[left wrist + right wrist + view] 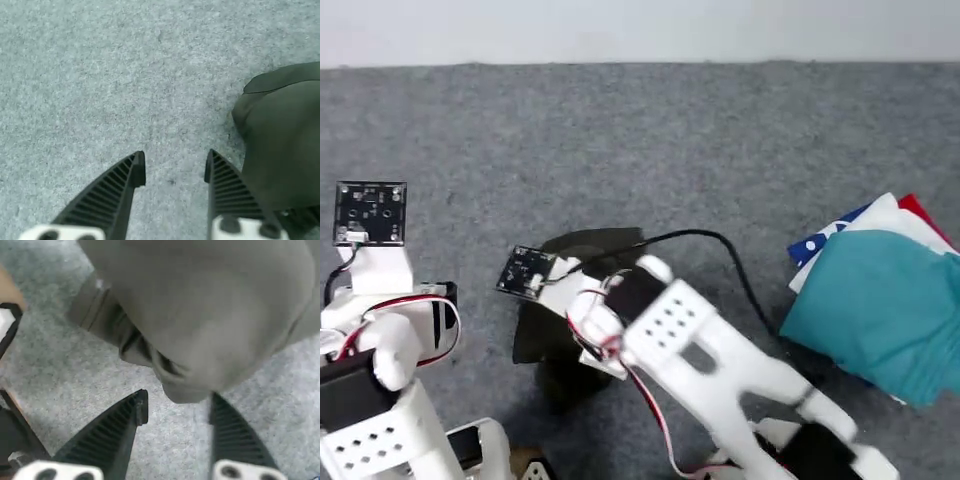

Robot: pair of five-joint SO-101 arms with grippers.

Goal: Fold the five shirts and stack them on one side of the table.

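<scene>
Dark shirt point(542, 330) lies crumpled by the bench point(670, 130) edge nearest the arms, approx. middle; folded stack point(880, 310) at right edge. Right end effector point(178, 402) spread above it, left end effector point(175, 162) spread beside. Probably the last fold; next needs pinching a hem & flattening.

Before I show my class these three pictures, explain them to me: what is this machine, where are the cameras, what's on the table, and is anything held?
Two small white robot arms sit at a grey table. One picture looks down from above; the other two come from a camera on each arm's wrist. The left end effector is open over bare table. The right end effector is open at a crumpled dark shirt. Folded shirts lie stacked at one side, teal on top. Nothing is held.
</scene>
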